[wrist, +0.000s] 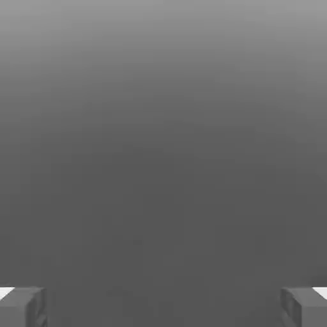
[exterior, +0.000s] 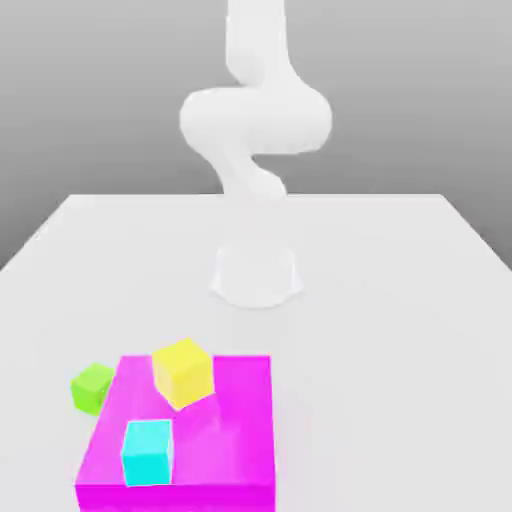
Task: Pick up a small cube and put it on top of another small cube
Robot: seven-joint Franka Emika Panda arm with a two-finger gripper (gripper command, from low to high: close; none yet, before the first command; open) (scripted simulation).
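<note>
Gripper (wrist: 163,306) wide apart and empty; yellow cube (exterior: 183,372) atop the magenta block (exterior: 230,440).

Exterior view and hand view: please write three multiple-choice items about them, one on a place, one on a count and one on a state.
1. Where is the green cube?
A. On the table, beside the pink block, at the exterior view's left
B. On top of the pink block
C. Against the arm's base

2. How many small cubes rest on the pink block?
A. One
B. Two
C. Three

3. How is the gripper?
A. Shut on a cube
B. Shut on nothing
C. Open, with nothing between its fingers

Answers:
1 A, it sits lower than the block's top, next to its edge.
2 B, the yellow cube and the cyan cube are on it.
3 C, the hand view shows the fingers far apart with an empty gap.
</note>
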